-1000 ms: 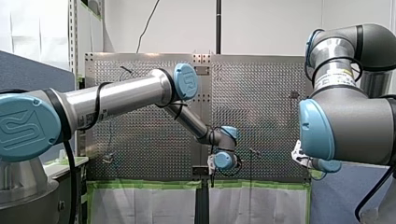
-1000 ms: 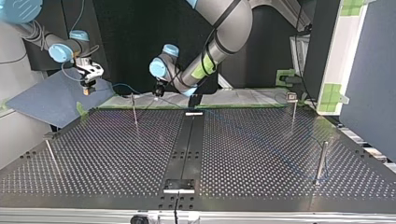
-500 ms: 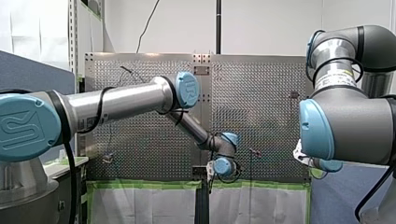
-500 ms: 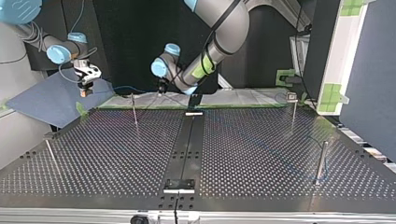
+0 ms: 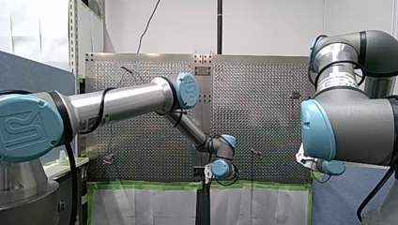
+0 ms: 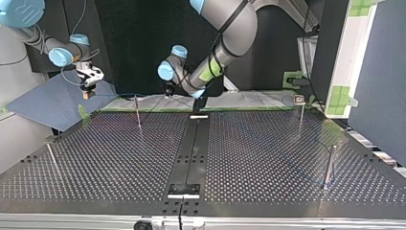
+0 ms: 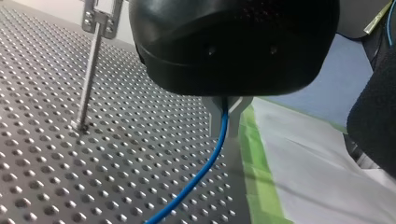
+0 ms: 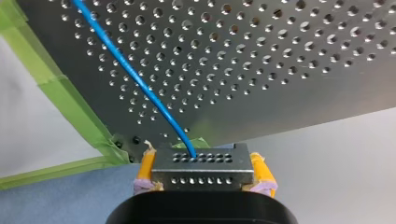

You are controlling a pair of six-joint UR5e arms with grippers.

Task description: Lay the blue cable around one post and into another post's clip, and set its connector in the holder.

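**Operator:** Which step is in hand?

**Me:** Routing, as I judge it. My left gripper [image 7: 227, 116] has its metal fingers [image 7: 212, 111] drawn narrow on the thin blue cable [image 7: 201, 170]. The cable hangs from them over the perforated metal table [image 7: 46, 163], near the strip of green tape [image 7: 254, 158]. The slim metal post with a clip at its top [image 7: 88, 79] stands beside my gripper, apart from the cable, so nothing is laid in that clip yet.

**Operator:** And the connector?

**Me:** It is in my right gripper [image 8: 201, 173], with the yellow pads [image 8: 145, 169] pressed on both ends of the grey rectangular metal connector block [image 8: 201, 165] (two rows of small holes face the camera). The block hangs off the table's corner at the top view's left, not in any holder. The cable leaves it and crosses the table's edge.

**Operator:** What does the next move call for?

**Me:** I think my left must carry the cable to the post and seat it low and snug. My right should feed slack without twisting the block. I cannot tell which fixture is the holder.

**Operator:** Anything to read?

**Me:** Only the moulded emblem on the big blue joint cap [image 5: 28, 129], which looks like the letters UR. The white label [image 5: 341, 75] on the grey joint at the front view's right is too small to read.
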